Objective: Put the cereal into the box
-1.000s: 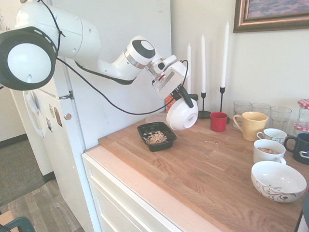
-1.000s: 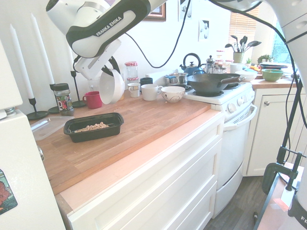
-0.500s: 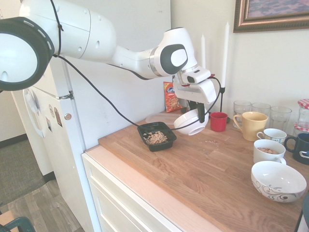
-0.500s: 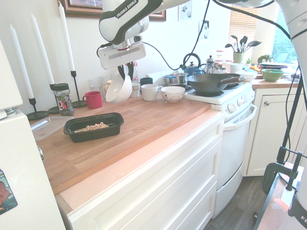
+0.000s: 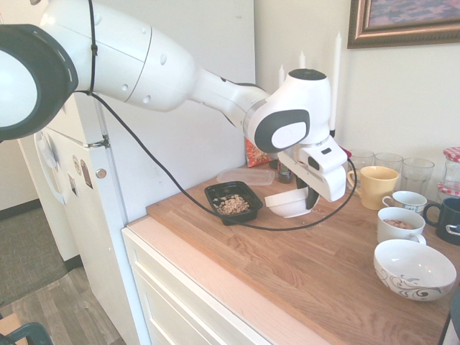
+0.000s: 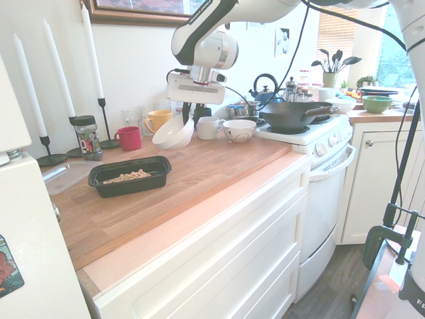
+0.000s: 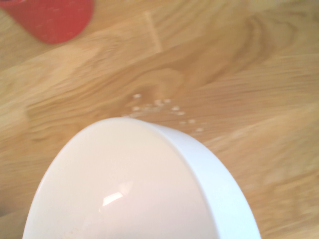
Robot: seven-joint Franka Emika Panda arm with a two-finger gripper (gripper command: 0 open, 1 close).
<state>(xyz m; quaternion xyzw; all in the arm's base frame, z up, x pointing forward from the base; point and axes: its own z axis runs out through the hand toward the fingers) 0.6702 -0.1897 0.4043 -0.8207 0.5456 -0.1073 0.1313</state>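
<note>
While my arm reaches out over the wooden countertop [image 5: 287,251], I hold a white bowl [image 5: 289,202] low above the boards, my gripper [image 5: 310,195] clamped on its rim, jaws narrow with the rim pinched between them. Bowl is nearly level in the first exterior view and tilted in the second exterior view; I cannot tell whether its base touches the wood. Wrist view: bowl interior looks bare and glossy, with a few pale crumbs [image 7: 164,109] scattered on the wood just past its rim.

Black box [image 5: 233,202] sits on the counter near the fridge-side end, beside my bowl but apart from it. Cereal [image 5: 232,205] lies inside the box as a small tan heap on its floor; in the second exterior view it shows as a thin tan line above the near wall.

Clear lid [image 5: 245,175] lies flat behind the box, toward the wall. Orange snack bag [image 5: 253,154] stands behind that, partly hidden by my arm. Red cup [image 6: 128,138] stands by the candlesticks, a yellow mug [image 5: 374,185] further along the wall.
</note>
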